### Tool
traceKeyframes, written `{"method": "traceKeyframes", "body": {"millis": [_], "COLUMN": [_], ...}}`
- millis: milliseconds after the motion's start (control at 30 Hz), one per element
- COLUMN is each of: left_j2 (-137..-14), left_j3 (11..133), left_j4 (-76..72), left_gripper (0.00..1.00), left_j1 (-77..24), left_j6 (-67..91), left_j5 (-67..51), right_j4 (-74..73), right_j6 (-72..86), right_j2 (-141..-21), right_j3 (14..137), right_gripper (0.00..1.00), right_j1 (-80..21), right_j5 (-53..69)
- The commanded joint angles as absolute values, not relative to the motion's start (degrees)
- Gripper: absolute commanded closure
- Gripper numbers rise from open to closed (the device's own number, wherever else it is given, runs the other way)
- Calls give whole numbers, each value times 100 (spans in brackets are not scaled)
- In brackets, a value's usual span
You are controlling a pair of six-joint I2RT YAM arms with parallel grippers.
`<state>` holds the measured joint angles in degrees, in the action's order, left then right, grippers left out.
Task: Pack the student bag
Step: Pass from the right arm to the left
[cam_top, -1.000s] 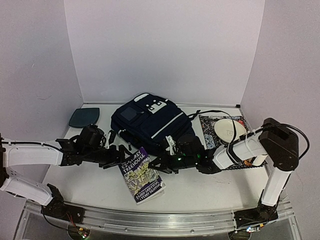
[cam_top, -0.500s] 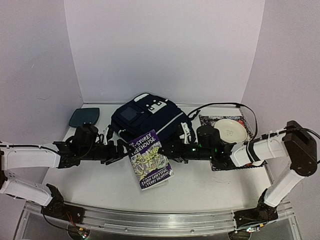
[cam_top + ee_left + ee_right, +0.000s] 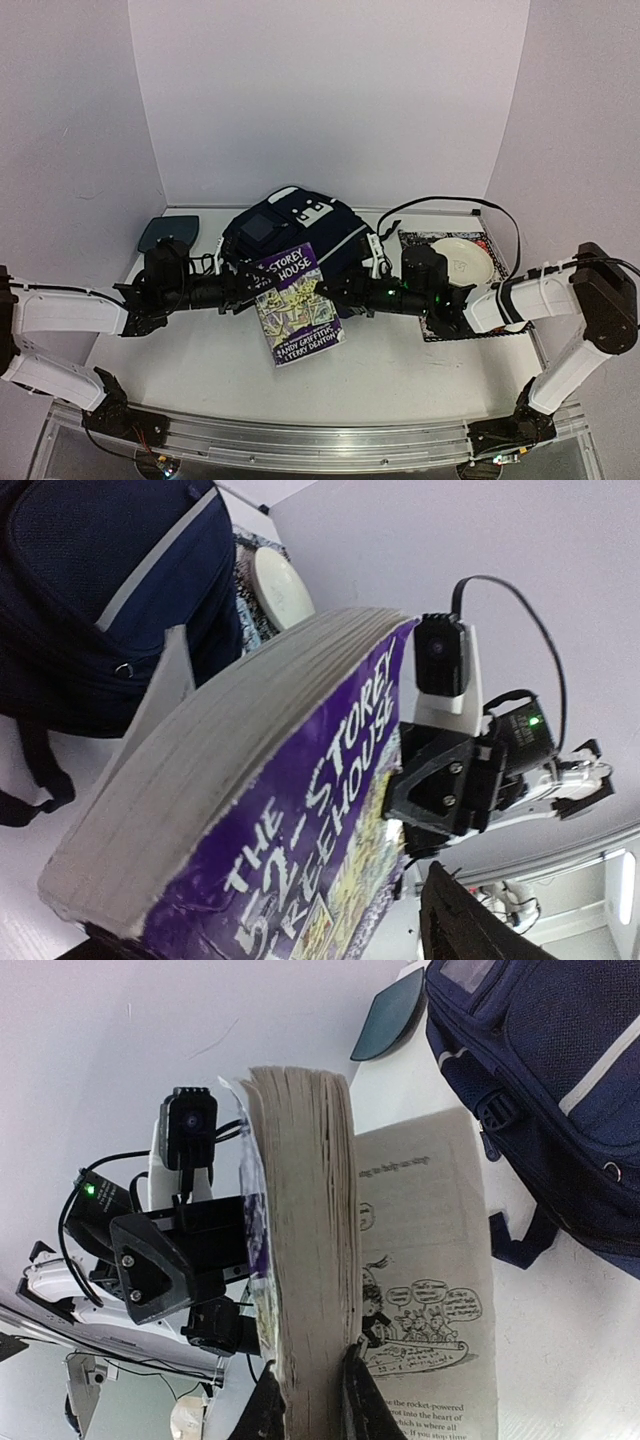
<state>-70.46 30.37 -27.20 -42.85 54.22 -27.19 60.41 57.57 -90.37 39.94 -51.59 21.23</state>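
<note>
The student bag [image 3: 300, 232], dark navy with white stripes, lies at the back centre of the table. In front of it a thick purple-covered paperback book [image 3: 295, 300] is held tilted up off the table. My right gripper [image 3: 337, 290] is shut on its page block [image 3: 305, 1220], with thin fingers [image 3: 358, 1390] pinching the right edge; a cartoon page [image 3: 425, 1280] splays loose beside them. My left gripper [image 3: 248, 288] is at the book's left edge, jaws wide around the spine side. One dark finger [image 3: 470, 920] stands apart from the cover [image 3: 320, 810]; the other is hidden.
A dark teal flat pad [image 3: 168, 234] lies at the back left. A cream plate [image 3: 460, 258] sits on a patterned mat [image 3: 418, 250] at the right, with a black cable [image 3: 440, 205] arching over it. White walls close the back and sides.
The book has been lifted off the table and carried back towards the bag. Both arms rose with it, and the left jaws have narrowed a little.
</note>
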Motion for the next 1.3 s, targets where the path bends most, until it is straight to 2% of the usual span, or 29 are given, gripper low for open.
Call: {"method": "traceKeyframes", "body": {"millis": [0,200,400,433,500,600,667,700,767,933,1267], "left_j2": [-7040,-7051,-7191,-7202,-7218,-7233,-7250,-7265,-7339,-7472,-7725], "left_j3": [2947,2945,3023,3024,3038,3082,3129,3164,3232,3406,3903], "left_j4": [-4117,-4519,-4594,-4604,-4617,-4631,-4645,-4647,-4650,-4707,-4865], "left_gripper": [33,57,98,100,100,100,100,100,100,100,100], "left_j1": [-4263,-4263,-4263,-4263,-4238,-4151,-4075,-4034,-3973,-3885,-3806], "left_j6": [5824,5945,5999,6007,6034,6088,6138,6168,6237,6283,6283], "left_j5": [-3102,-3137,-2965,-2914,-2774,-2526,-2344,-2249,-2090,-1633,-1016], "right_j4": [7067,7216,7237,7241,7235,7232,7233,7233,7233,7249,7563], "right_j6": [5883,5911,5857,5839,5816,5774,5750,5741,5731,5797,6028], "right_j2": [-8979,-9153,-9217,-9193,-9139,-8995,-8873,-8817,-8722,-8563,-8634], "right_j3": [4247,4318,4356,4333,4243,4039,3868,3784,3639,3318,3247], "right_gripper": [100,100,99,94,83,56,29,19,9,2,2], "right_j1": [-5136,-5104,-5072,-5065,-5027,-4994,-4988,-4981,-4977,-4982,-5050], "right_j5": [2269,2253,2184,2148,2043,1839,1672,1593,1444,1180,1134]}}
